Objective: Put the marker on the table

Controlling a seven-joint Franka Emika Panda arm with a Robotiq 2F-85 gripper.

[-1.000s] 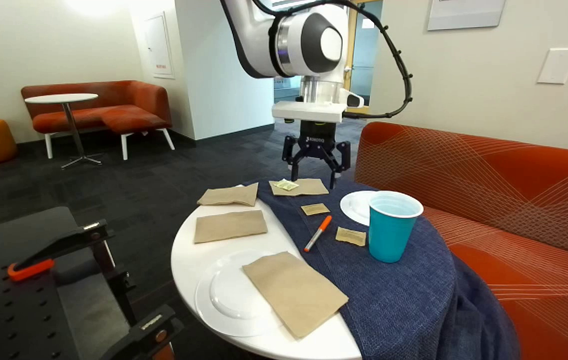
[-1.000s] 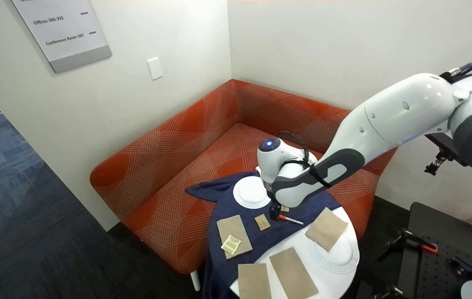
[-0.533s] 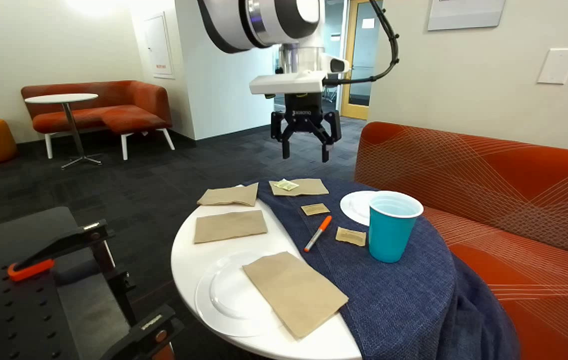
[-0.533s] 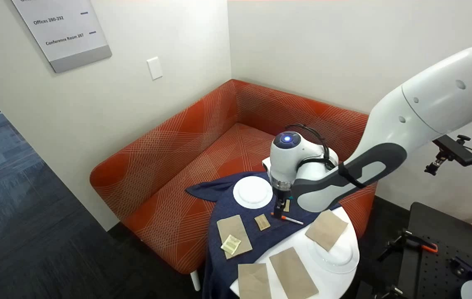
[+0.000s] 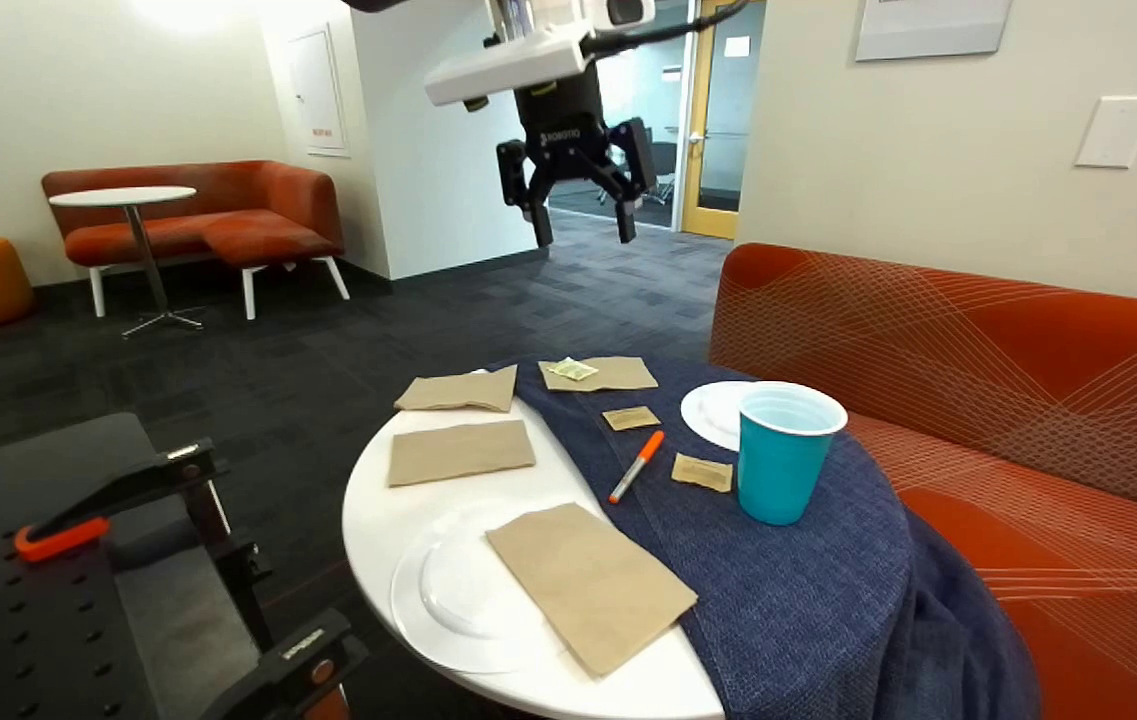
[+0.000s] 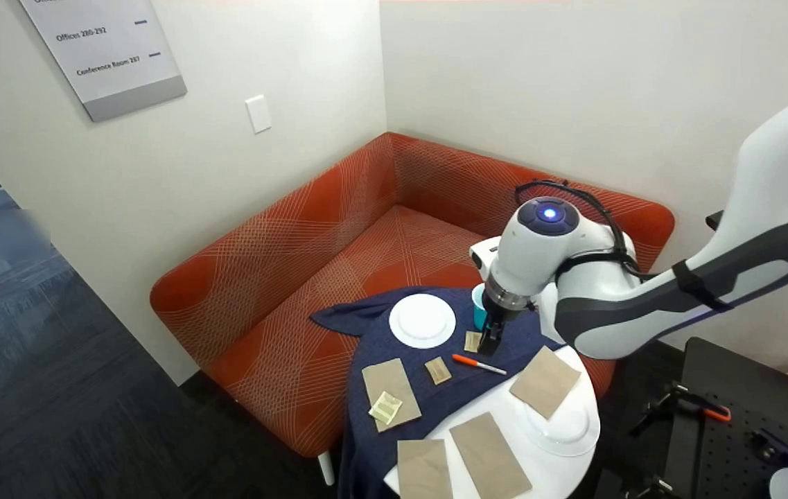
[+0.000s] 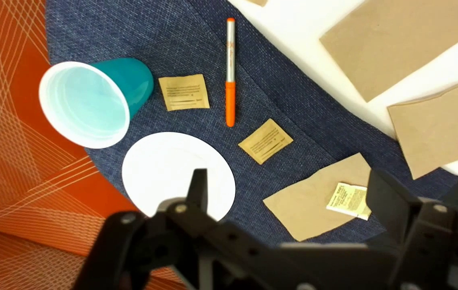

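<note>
The marker [image 5: 636, 467], slim with an orange cap and a silver-white barrel, lies on the dark blue cloth [image 5: 778, 590] that half covers the round white-topped table [image 5: 373, 530]. It also lies in plain sight in an exterior view [image 6: 479, 364] and in the wrist view [image 7: 230, 72]. My gripper [image 5: 585, 238] is open and empty, raised well above the table and tilted. In the wrist view its spread fingers [image 7: 287, 175] are over the cloth, with nothing between them, and the marker is apart from them. In an exterior view the gripper [image 6: 489, 346] shows side-on.
A teal cup [image 5: 783, 470] stands on the cloth near a white plate [image 5: 713, 413]. Two small tan cards [image 5: 631, 418] flank the marker. Brown napkins [image 5: 461, 452] and another plate [image 5: 428, 600] lie on the white part. An orange sofa [image 5: 978, 400] borders the table.
My gripper has risen away from the table and tilted, moving up and left in an exterior view. It stays open. The marker and the other table items have not moved.
</note>
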